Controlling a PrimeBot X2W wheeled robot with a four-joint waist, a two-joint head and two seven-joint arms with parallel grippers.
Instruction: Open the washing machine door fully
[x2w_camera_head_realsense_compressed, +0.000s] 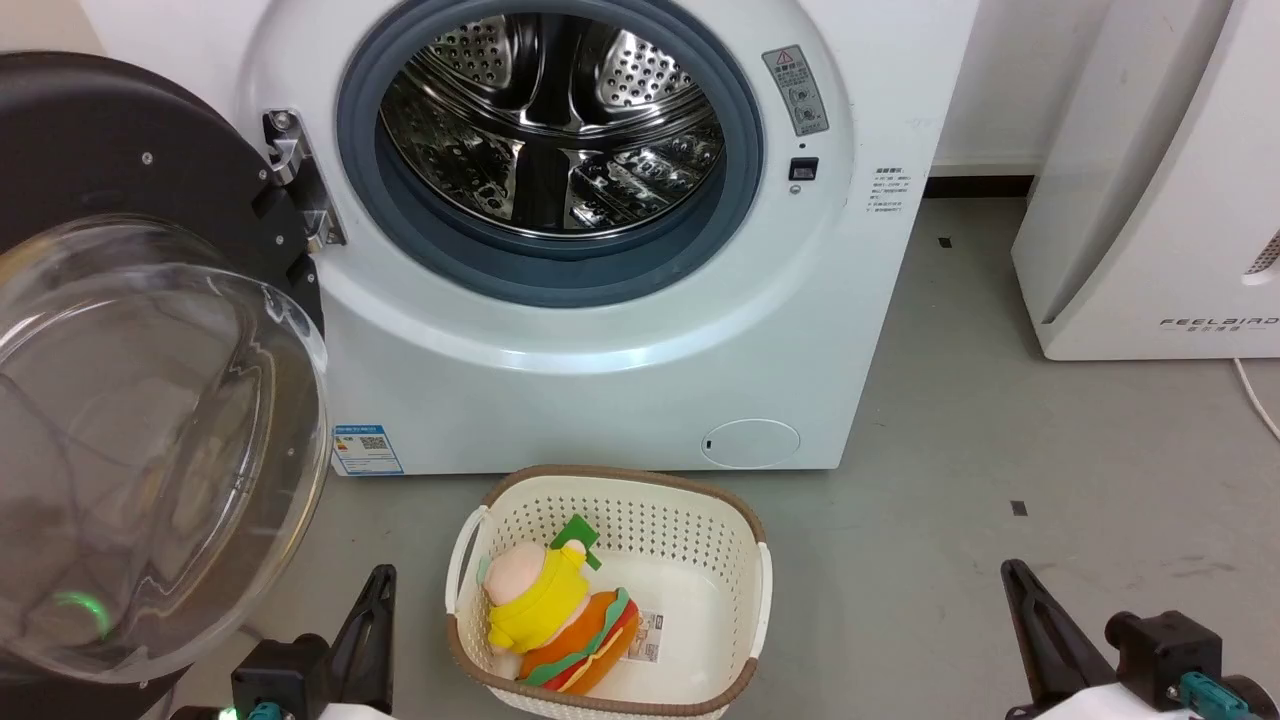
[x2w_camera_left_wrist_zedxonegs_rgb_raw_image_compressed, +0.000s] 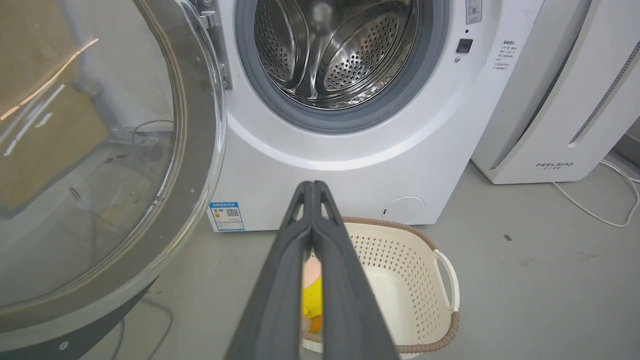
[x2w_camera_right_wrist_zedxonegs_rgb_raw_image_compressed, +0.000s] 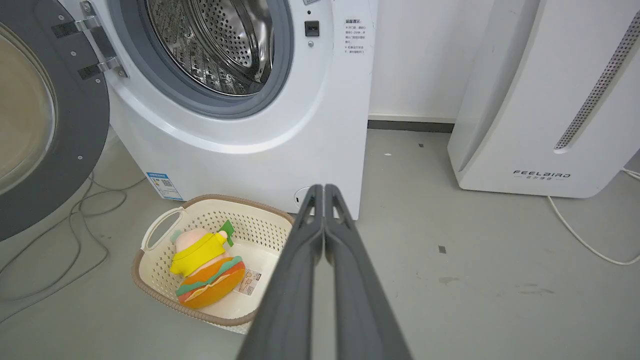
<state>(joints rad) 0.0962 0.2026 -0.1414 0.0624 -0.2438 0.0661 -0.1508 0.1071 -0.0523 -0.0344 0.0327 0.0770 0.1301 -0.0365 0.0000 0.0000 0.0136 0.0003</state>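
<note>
On your far left in the head view, the washing machine door (x2w_camera_head_realsense_compressed: 150, 400) stands swung wide out from the washing machine (x2w_camera_head_realsense_compressed: 600, 380). Its clear glass bowl bulges toward you, with the dark grey inner face above it. The metal hinge (x2w_camera_head_realsense_compressed: 300, 180) ties it to the left side of the white front. Just right of the door's lower edge, your left gripper (x2w_camera_left_wrist_zedxonegs_rgb_raw_image_compressed: 312, 186) hangs low above the floor (x2w_camera_head_realsense_compressed: 950, 450). In the left wrist view its two dark fingers are clenched tip to tip with nothing between them, apart from the door and pointing at the machine's lower front. A blue label sticker (x2w_camera_head_realsense_compressed: 366, 450) sits at the machine's lower left corner. Further right, the steel drum (x2w_camera_head_realsense_compressed: 550, 120) lies open to view inside its blue-grey rubber ring (x2w_camera_head_realsense_compressed: 560, 260). Below it, on the floor just in front of the machine, you have a cream basket (x2w_camera_head_realsense_compressed: 700, 520) with a brown rim. A plush toy (x2w_camera_head_realsense_compressed: 560, 620) in yellow, orange and green lies in its left half. A round cap (x2w_camera_head_realsense_compressed: 750, 443) shows low on the machine's front, just beyond the basket. Right of that, your right gripper (x2w_camera_right_wrist_zedxonegs_rgb_raw_image_compressed: 324, 187) is likewise clenched over bare floor, fingertips together and gripping nothing. At the far right a white appliance (x2w_camera_head_realsense_compressed: 1150, 200) marked FEELBIRD stands beside the machine, with a white cable (x2w_camera_head_realsense_compressed: 1255, 395) trailing on the floor at its right
</note>
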